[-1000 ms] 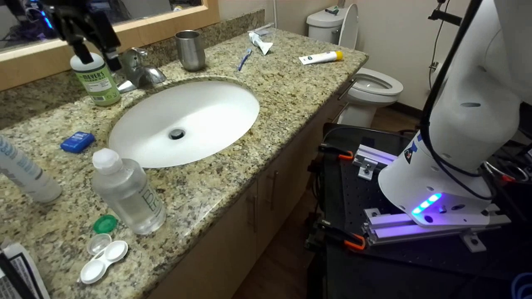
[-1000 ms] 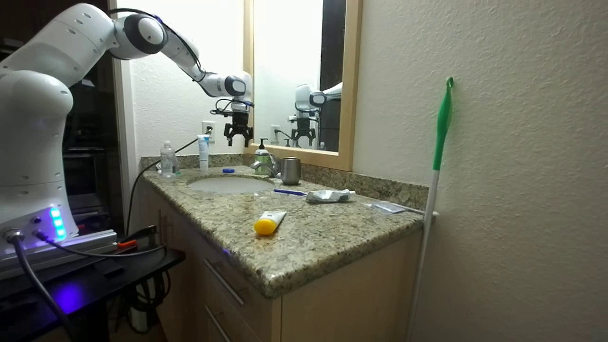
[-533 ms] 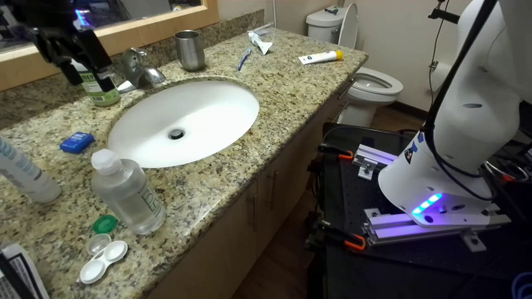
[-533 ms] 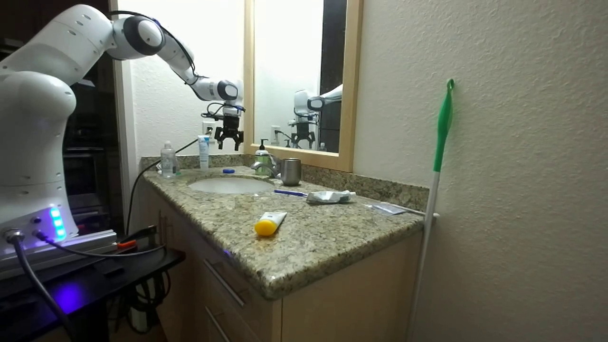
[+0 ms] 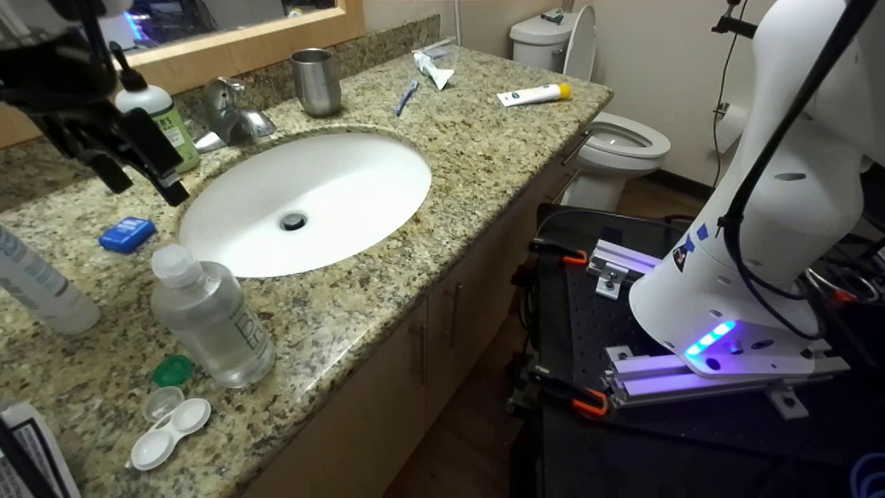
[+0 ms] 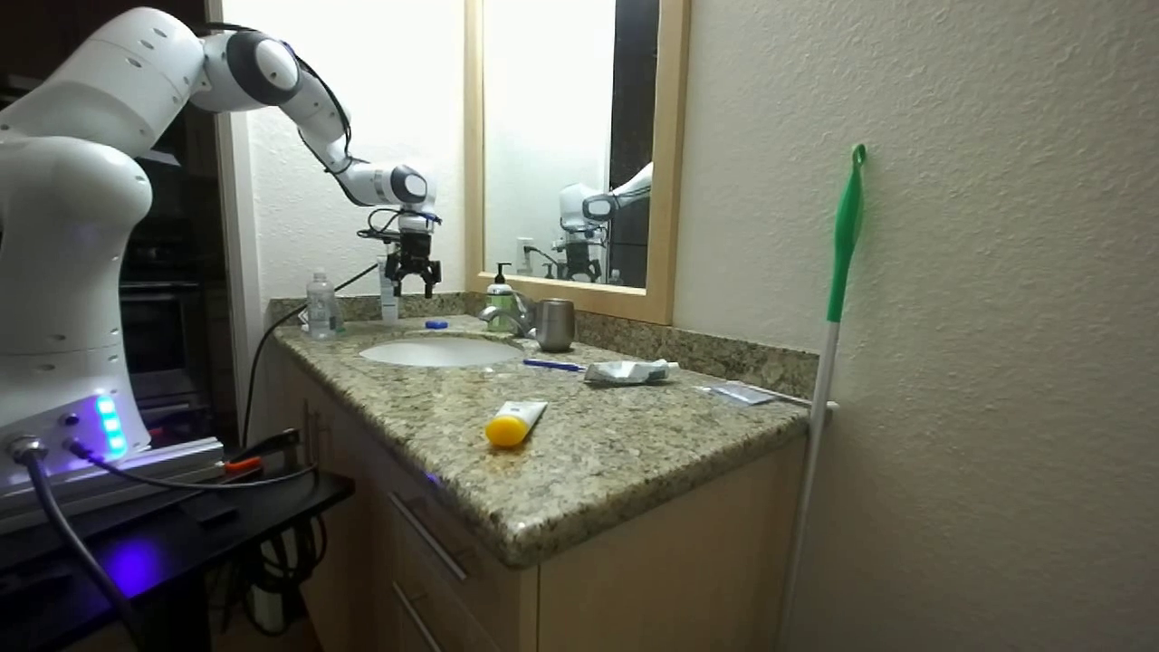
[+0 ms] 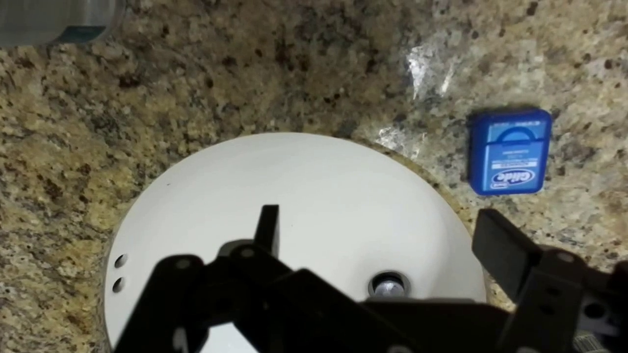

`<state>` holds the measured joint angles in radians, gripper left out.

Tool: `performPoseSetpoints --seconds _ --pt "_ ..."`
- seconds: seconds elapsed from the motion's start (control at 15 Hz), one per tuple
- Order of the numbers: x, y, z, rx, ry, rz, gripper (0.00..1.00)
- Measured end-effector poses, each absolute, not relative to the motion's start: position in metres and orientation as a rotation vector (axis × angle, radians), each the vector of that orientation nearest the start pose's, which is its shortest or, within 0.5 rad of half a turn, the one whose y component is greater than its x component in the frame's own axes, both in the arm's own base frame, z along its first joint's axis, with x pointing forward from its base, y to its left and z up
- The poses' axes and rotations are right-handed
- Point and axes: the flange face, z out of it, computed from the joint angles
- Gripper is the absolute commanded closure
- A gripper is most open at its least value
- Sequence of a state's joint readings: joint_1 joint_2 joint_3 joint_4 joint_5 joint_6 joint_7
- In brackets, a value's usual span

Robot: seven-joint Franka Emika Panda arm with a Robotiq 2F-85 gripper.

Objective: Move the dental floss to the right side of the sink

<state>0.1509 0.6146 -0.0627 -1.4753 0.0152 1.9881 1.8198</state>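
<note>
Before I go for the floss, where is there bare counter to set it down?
The widest bare stretch of counter lies between the sink, blue toothbrush and yellow-capped tube; a narrower strip runs between sink and front edge. It's crowded around the clear bottle, green cap and lens case, and behind the sink: soap bottle, faucet, metal cup.

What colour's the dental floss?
The dental floss is blue, lighter on top; clearest in the wrist view.
</note>
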Motion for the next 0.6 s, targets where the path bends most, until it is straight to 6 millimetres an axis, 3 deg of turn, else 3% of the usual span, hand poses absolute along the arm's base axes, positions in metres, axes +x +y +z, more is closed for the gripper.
performPoseSetpoints --seconds 0.47,0.6 --pt "0.713 0.096 0.288 -1.976 2.495 0.132 0.0" --pt "0.725 0.092 0.289 -1.897 2.536 0.102 0.0"
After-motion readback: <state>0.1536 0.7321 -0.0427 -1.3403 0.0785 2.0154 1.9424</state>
